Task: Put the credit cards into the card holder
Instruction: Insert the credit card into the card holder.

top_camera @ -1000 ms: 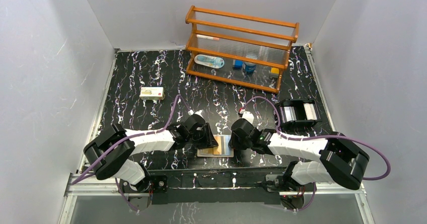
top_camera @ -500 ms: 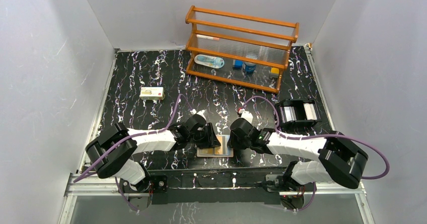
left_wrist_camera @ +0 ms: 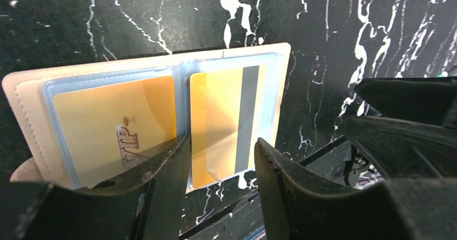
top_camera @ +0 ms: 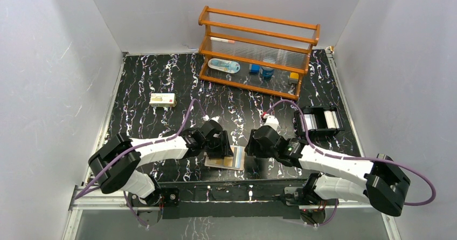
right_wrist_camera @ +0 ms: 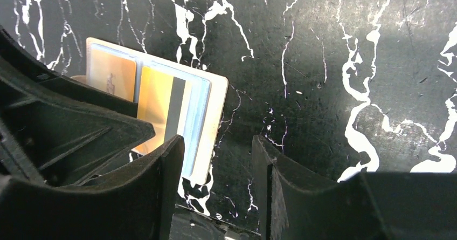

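Tan card holder (top_camera: 233,163) lies open and flat on tabletop (right_wrist_camera: 323,62), near edge, between the two arms. Two yellowish cards sit in its clear sleeves: VIP card (left_wrist_camera: 113,121) in one half, striped card (left_wrist_camera: 226,116) in the other. Over the striped card's lower edge, left claw (left_wrist_camera: 222,143) released, fingers apart. Beside the holder, right claw (right_wrist_camera: 217,143) released, gripping nothing, one finger overlapping the holder's outer edge
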You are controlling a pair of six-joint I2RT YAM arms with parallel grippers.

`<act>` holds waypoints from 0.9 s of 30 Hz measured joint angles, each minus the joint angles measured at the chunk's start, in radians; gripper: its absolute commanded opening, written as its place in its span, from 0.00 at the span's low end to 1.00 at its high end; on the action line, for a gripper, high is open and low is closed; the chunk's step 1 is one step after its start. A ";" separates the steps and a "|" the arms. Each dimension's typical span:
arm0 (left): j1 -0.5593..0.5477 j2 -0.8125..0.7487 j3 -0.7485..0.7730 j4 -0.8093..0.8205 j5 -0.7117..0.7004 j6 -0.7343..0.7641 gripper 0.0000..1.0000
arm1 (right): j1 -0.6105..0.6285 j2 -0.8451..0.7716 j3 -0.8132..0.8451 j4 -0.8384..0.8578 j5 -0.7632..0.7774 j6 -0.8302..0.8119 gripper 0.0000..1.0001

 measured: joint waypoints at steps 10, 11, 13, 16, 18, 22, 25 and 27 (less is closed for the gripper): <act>0.022 -0.034 0.030 -0.139 -0.057 0.027 0.37 | 0.000 -0.078 -0.057 0.119 -0.036 -0.009 0.59; 0.030 -0.034 0.031 -0.150 -0.056 0.031 0.34 | 0.000 -0.075 -0.067 0.142 -0.048 -0.006 0.60; 0.048 -0.034 0.031 -0.156 -0.045 0.040 0.29 | 0.000 -0.061 -0.069 0.169 -0.067 0.003 0.59; 0.070 -0.034 0.031 -0.118 0.018 0.050 0.15 | 0.000 -0.014 -0.069 0.221 -0.109 0.018 0.60; 0.074 -0.031 0.031 -0.117 0.046 0.063 0.16 | 0.000 -0.015 -0.117 0.290 -0.113 0.049 0.61; 0.113 -0.031 0.031 -0.180 0.042 0.088 0.32 | 0.000 -0.052 -0.188 0.337 -0.118 0.101 0.62; 0.142 -0.072 0.037 -0.278 0.008 0.115 0.44 | 0.001 -0.019 -0.189 0.411 -0.157 0.132 0.63; 0.153 -0.103 0.043 -0.311 -0.001 0.128 0.47 | 0.001 0.023 -0.186 0.447 -0.182 0.138 0.62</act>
